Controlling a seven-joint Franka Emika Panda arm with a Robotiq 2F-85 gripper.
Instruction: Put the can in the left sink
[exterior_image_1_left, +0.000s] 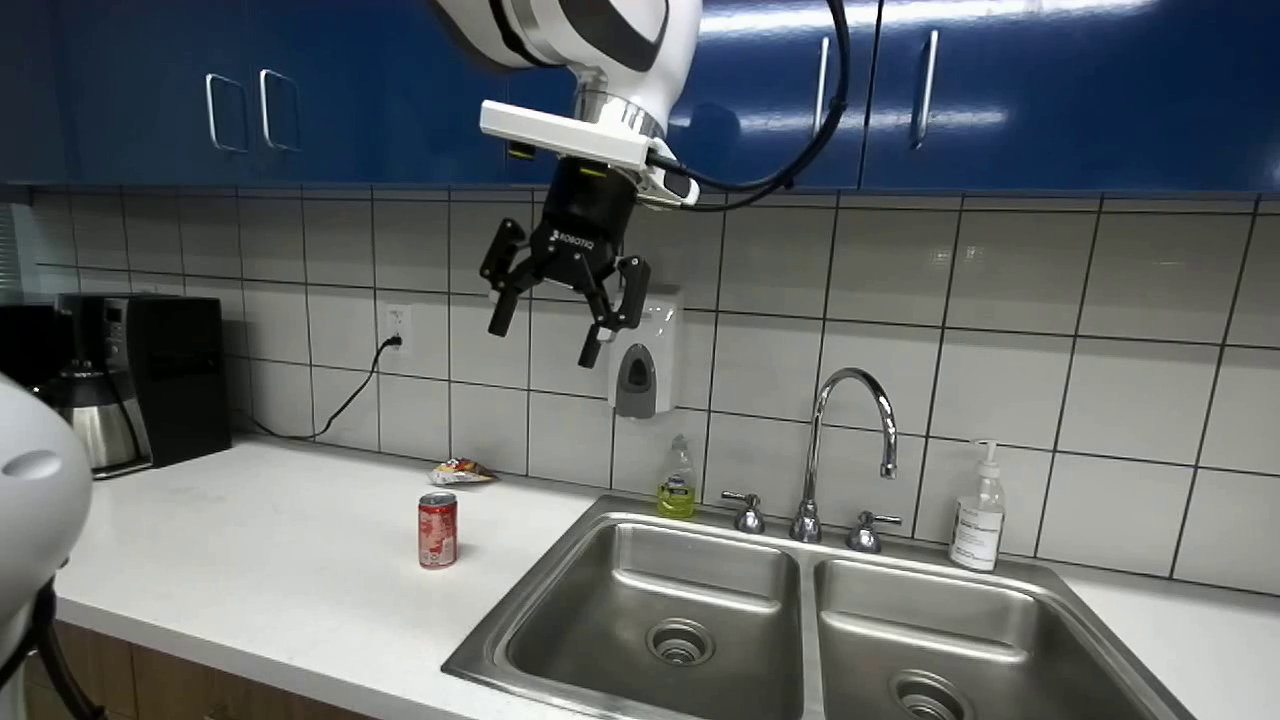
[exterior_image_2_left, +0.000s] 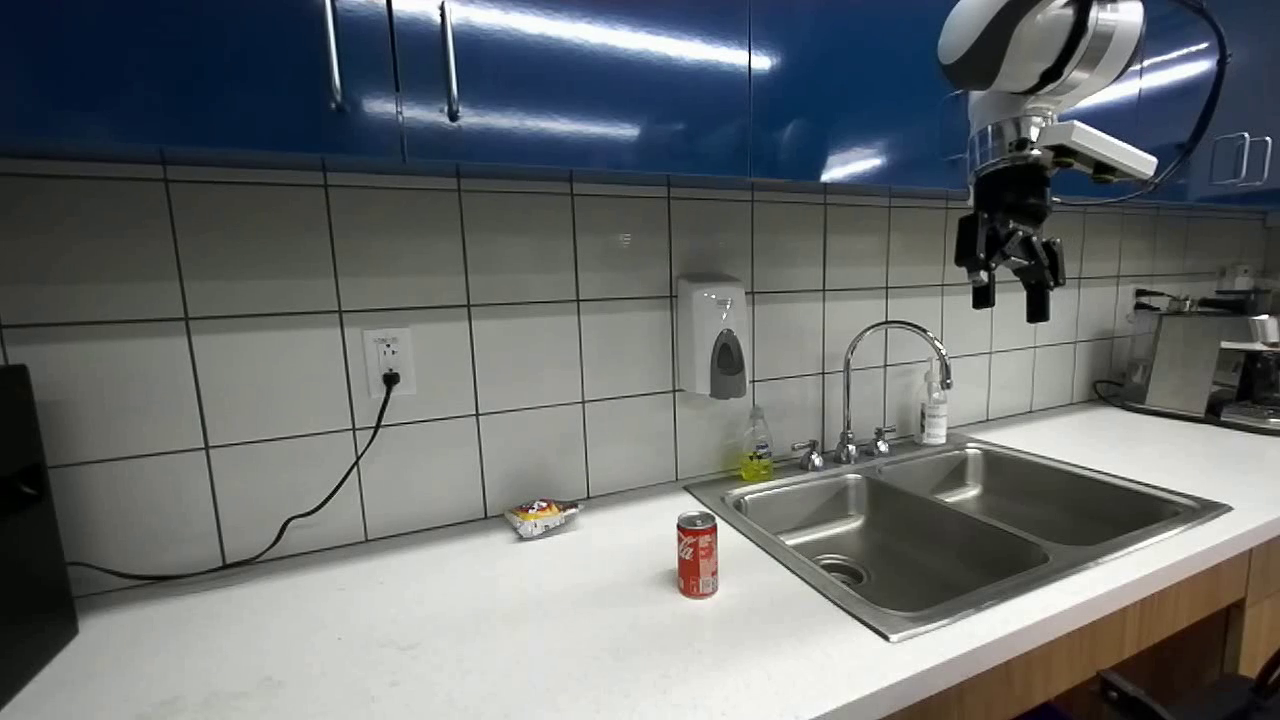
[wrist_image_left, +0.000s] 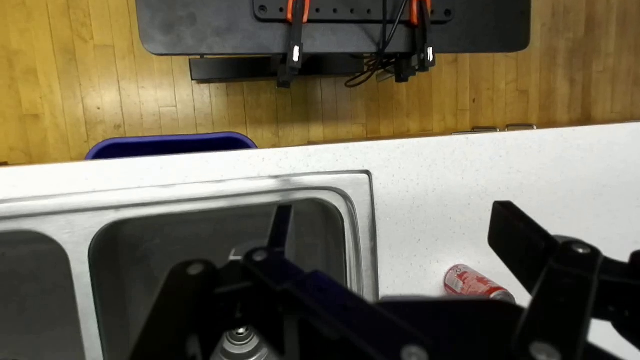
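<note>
The red can (exterior_image_1_left: 438, 530) stands upright on the white counter beside the double sink, and it shows in both exterior views (exterior_image_2_left: 697, 555). In the wrist view the can (wrist_image_left: 470, 282) is partly hidden behind the gripper body. The left sink (exterior_image_1_left: 590, 625) is a steel basin with a round drain, and the can stands to its left; it also shows in an exterior view (exterior_image_2_left: 920, 545) and in the wrist view (wrist_image_left: 320, 240). My gripper (exterior_image_1_left: 545, 335) is open and empty, high above the counter and apart from the can. It also shows in an exterior view (exterior_image_2_left: 1011, 298) and the wrist view (wrist_image_left: 392, 217).
A chrome faucet (exterior_image_1_left: 815, 450) rises behind the sink. A yellow-green soap bottle (exterior_image_1_left: 677, 485) and a white soap bottle (exterior_image_1_left: 978, 520) stand at its back rim. A wall dispenser (exterior_image_1_left: 645, 355), a snack packet (exterior_image_1_left: 460, 472), a coffee maker (exterior_image_1_left: 150, 380) and blue cabinets (exterior_image_1_left: 1080, 100) are around.
</note>
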